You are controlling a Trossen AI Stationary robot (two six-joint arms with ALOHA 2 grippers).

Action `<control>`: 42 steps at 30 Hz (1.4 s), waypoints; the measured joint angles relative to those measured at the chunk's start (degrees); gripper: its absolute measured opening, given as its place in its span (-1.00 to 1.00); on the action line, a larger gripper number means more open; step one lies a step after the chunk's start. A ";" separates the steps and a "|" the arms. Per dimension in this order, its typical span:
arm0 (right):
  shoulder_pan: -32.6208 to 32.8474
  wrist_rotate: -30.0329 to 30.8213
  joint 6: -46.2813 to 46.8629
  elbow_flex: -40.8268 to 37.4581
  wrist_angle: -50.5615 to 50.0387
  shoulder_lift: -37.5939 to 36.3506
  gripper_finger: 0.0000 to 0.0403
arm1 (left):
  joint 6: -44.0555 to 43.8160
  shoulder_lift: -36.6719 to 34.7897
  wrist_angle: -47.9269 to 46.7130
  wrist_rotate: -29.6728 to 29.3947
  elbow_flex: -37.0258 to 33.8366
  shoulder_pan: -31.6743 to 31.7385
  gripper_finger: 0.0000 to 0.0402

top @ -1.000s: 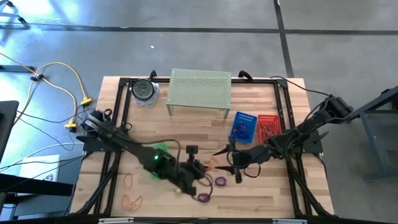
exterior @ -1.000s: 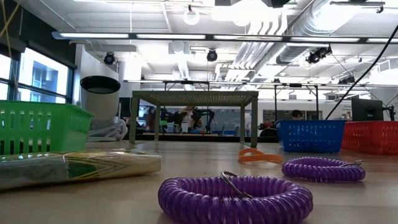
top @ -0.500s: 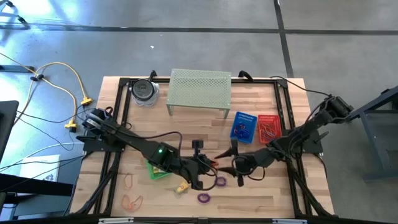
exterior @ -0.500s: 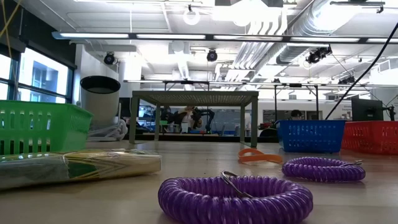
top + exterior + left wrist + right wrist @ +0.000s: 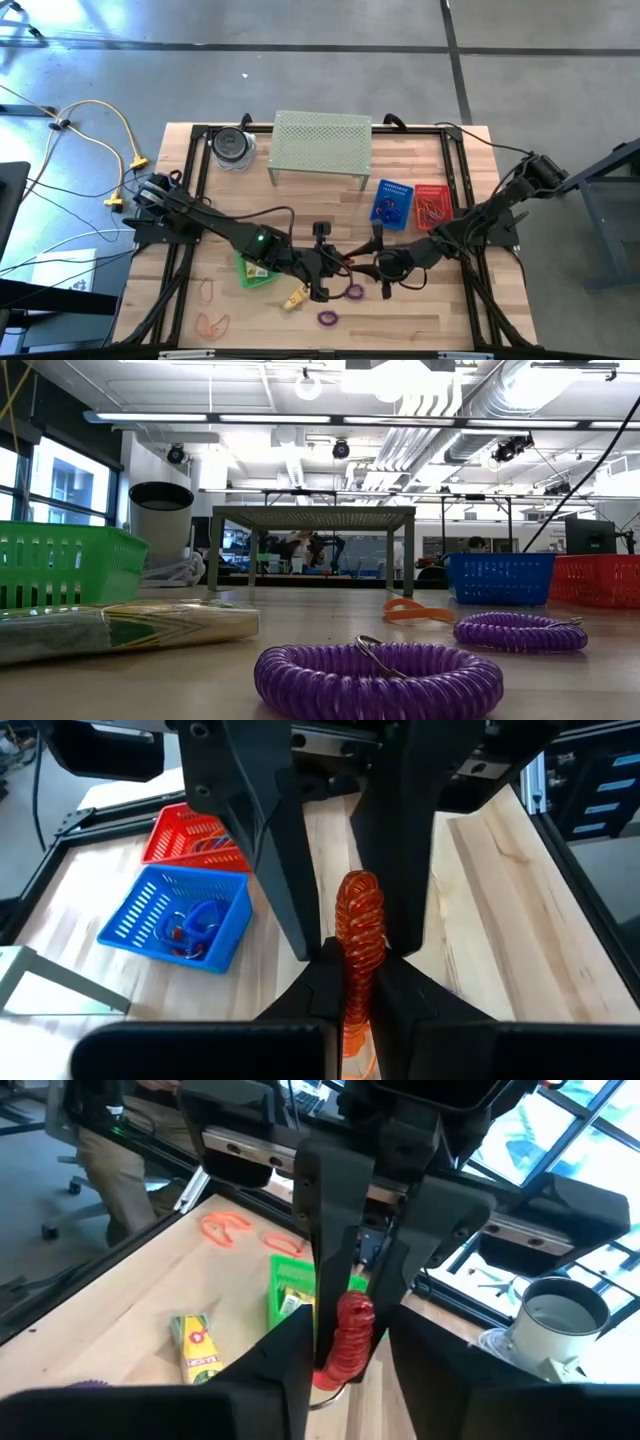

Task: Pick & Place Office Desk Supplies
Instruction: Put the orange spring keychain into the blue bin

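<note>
A red-orange coiled loop [image 5: 360, 905] hangs above the table's middle, between my two grippers. My left gripper [image 5: 362, 970] comes from the table's left and is shut on the loop. My right gripper [image 5: 350, 1325] faces it from the right, its fingers apart on either side of the same loop [image 5: 352, 1320]. On the table lie two purple loops [image 5: 354, 292] [image 5: 328, 318], a yellow packet [image 5: 292, 298] and orange loops [image 5: 212, 323]. Neither gripper shows in the low view. My left gripper pinches the loop's near end [image 5: 356, 982] between its two fingers, which come slanting down from the table's left. The loop stands out beyond the fingertips, lifted clear of the table. My right gripper: its fingers [image 5: 405, 870] flank the loop's free end; I cannot tell whether they touch it.
A green basket [image 5: 255, 268] sits under the left arm. A blue basket [image 5: 393, 203] and a red basket [image 5: 432, 203] stand at the right, with loops inside. The pale-green perforated shelf [image 5: 322, 140] and a round container [image 5: 232, 147] stand at the far edge.
My left gripper has carried the red-orange loop toward the table's right and a little toward the far edge, up to my right gripper. That has uncovered the yellow packet on the table. My right gripper has rolled at the wrist in place.
</note>
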 joint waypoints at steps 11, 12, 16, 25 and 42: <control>0.01 -0.46 -2.71 0.00 0.21 0.00 -0.93 | 1.29 0.02 -0.05 -0.22 0.00 0.01 -0.93; 0.01 -0.45 -2.71 0.00 0.21 0.00 -0.93 | 1.36 0.02 -0.04 -0.22 0.00 0.01 -0.92; 0.01 -0.49 -2.71 0.00 0.21 0.00 -0.93 | 2.36 0.04 0.09 -0.41 0.00 0.01 -0.77; 0.06 -0.72 -1.98 0.00 -1.50 -0.02 -0.96 | 0.70 0.09 0.19 -1.37 0.00 0.23 -0.25; 5.61 19.50 19.71 -0.02 -29.76 -3.86 -0.96 | -4.74 0.09 0.68 -2.46 0.04 0.25 0.06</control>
